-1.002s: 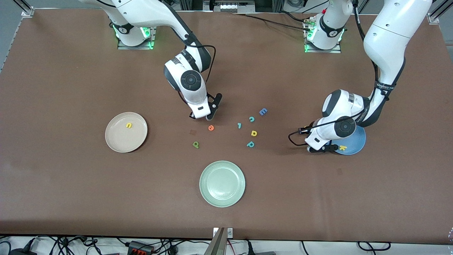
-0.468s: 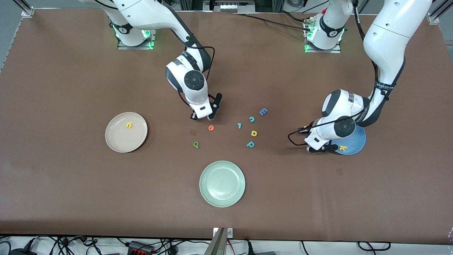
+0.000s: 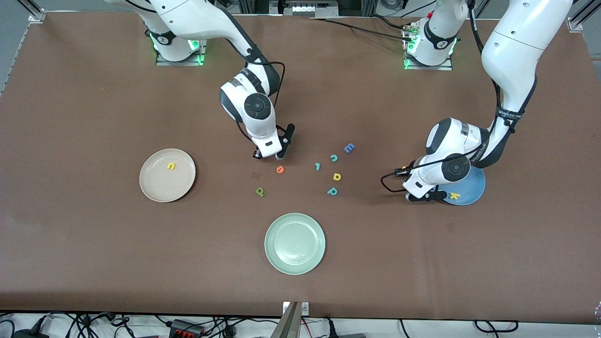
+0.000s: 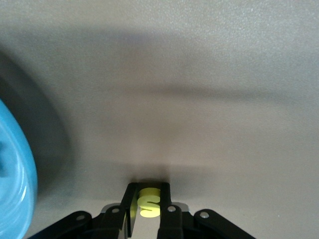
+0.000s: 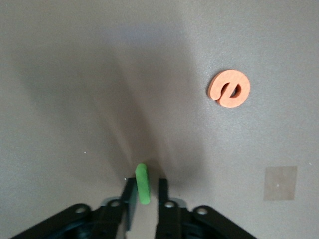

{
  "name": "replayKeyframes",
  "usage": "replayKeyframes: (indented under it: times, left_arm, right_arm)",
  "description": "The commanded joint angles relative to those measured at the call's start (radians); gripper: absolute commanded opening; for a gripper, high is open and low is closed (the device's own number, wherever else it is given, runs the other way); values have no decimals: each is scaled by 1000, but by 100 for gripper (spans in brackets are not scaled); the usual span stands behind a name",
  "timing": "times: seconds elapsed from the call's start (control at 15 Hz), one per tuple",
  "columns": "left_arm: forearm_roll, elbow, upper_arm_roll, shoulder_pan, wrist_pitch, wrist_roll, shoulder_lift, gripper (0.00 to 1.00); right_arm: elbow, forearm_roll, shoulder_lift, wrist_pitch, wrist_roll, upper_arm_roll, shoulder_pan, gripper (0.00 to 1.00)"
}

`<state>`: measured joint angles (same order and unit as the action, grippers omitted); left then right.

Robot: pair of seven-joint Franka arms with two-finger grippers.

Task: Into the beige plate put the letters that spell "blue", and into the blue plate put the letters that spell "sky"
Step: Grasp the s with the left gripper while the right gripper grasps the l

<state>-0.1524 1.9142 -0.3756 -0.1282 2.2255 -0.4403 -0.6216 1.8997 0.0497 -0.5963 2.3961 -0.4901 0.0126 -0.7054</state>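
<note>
on the brown table (image 3: 94, 258), yellow s (image 4: 148, 202) sits between left tool (image 4: 147, 209) fingers.

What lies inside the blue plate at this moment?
In the blue plate a yellow k shows near the rim. The left arm covers much of the plate, so other letters there cannot be seen.

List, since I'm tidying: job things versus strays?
Job: round beige plate, round blue plate; foam letters yellow u, orange e, dark green b, green l, yellow s, yellow k, teal y.
Strays: pale green plate, blue E, teal c, yellow d, teal p.
</note>
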Motion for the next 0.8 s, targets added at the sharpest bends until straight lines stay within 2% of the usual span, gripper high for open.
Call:
replayKeyframes:
  times: [0.0,0.2,0.33,0.53,0.67,0.73]
  left_arm:
    - [-21,19,-13,-8,-1,12,13,6]
    - [-21,-23,-16,-2,-59,12,23,6]
    - [-21,-95,-43,-4,-174,12,22,6]
    - [-22,-190,-42,-1,-291,32,22,6]
    - [-25,-216,-28,-17,-342,116,22,6]
    - [-124,-207,-19,-192,-290,478,-12,14]
  right_arm:
    - [4,9,7,3,2,4,7,0]
    - [2,6,21,3,80,3,24,0]
    - [4,6,52,-3,158,3,50,0]
    - [2,6,117,-118,278,0,127,0]
    - [2,10,154,-181,333,-13,203,0]
    - [7,10,173,-278,341,-28,460,0]
